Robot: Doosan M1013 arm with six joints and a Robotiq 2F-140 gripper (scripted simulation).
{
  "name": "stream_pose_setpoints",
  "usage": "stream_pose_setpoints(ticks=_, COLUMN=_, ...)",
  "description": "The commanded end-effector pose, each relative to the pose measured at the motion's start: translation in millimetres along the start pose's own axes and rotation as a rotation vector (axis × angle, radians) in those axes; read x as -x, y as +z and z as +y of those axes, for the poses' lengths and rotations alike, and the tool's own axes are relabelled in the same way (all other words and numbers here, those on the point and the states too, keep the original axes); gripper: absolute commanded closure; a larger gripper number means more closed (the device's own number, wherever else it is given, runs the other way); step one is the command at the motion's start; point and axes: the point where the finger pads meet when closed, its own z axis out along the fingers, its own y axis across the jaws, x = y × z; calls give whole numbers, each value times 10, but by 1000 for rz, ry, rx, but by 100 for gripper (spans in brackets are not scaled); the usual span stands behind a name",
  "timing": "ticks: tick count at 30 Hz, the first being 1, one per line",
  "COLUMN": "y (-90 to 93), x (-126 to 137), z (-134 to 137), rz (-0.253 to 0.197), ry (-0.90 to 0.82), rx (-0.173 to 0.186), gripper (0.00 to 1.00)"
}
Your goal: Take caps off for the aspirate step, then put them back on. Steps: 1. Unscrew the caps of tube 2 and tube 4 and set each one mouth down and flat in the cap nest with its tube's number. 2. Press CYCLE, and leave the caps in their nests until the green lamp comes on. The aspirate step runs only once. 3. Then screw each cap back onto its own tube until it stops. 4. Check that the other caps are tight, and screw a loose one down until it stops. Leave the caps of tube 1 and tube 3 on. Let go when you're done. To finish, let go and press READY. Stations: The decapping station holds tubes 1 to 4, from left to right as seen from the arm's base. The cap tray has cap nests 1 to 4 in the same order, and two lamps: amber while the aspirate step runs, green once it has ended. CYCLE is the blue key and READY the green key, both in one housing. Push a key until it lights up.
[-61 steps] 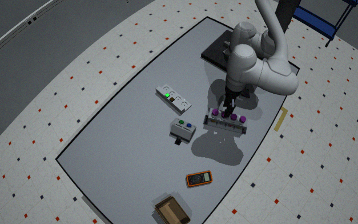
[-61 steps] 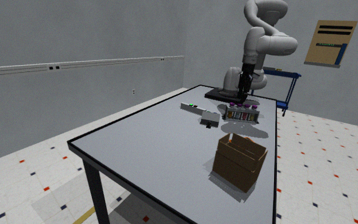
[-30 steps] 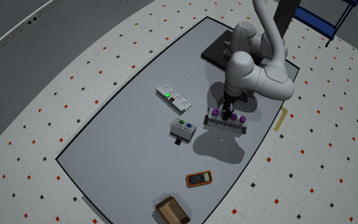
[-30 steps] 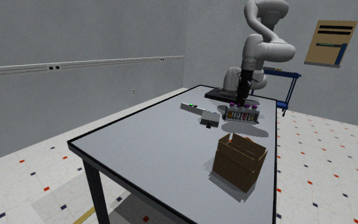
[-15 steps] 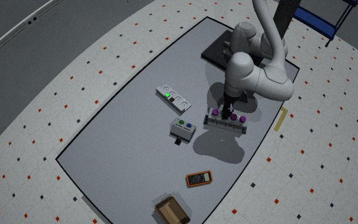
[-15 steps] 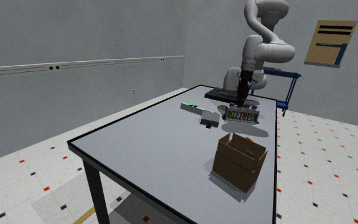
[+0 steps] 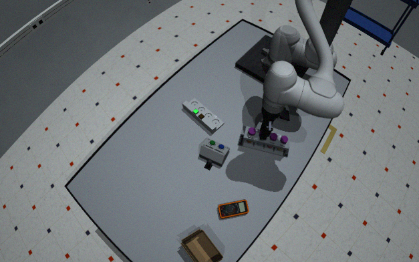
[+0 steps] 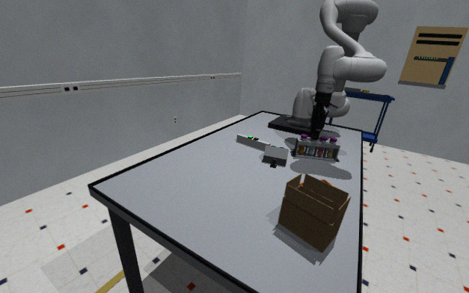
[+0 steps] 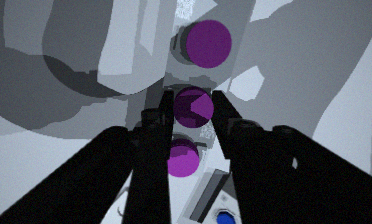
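The decapping station (image 7: 278, 149) (image 8: 316, 152) holds tubes with purple caps. My gripper (image 7: 263, 133) (image 8: 314, 135) (image 9: 192, 105) stands upright over it, its fingers shut on the cap of tube 3 (image 9: 191, 106), one finger against each side. The cap of tube 2 (image 9: 208, 43) (image 7: 273, 136) and the cap of tube 4 (image 9: 183, 157) (image 7: 251, 131) sit on their tubes beside it. The cap of tube 1 (image 7: 284, 139) is on too. The cap tray (image 7: 207, 124) (image 8: 244, 140) shows its green lamp (image 7: 196, 111) (image 8: 250, 137) lit, and its nests look empty. The key housing (image 7: 213, 154) (image 8: 274, 156) carries the green key (image 7: 212, 142) and the blue key (image 7: 221, 146) (image 9: 225, 218).
An orange multimeter (image 7: 233, 208) lies toward the far end of the table. An open cardboard box (image 7: 202, 247) (image 8: 314, 213) stands beyond it near the table's end. The arm's dark base plate (image 7: 248, 61) is behind the station.
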Motion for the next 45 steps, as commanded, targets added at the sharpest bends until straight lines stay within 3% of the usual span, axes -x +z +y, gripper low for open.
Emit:
stream_pose_setpoints(ticks=1, y=-6, x=0, z=5, rz=-1, ry=40, rx=1, gripper=70)
stream_pose_setpoints(ticks=23, y=-4, x=0, z=5, rz=-1, ry=440, rx=1, gripper=70)
stream_pose_setpoints(ticks=26, y=-4, x=0, z=5, rz=-1, ry=449, rx=1, gripper=70)
stream_pose_setpoints(ticks=27, y=-6, x=0, z=5, rz=-1, ry=449, rx=1, gripper=59)
stream_pose_setpoints(ticks=39, y=-6, x=0, z=5, rz=0, ry=449, rx=2, gripper=59)
stream_pose_setpoints(ticks=45, y=-186, x=0, z=5, rz=0, ry=449, rx=1, gripper=59)
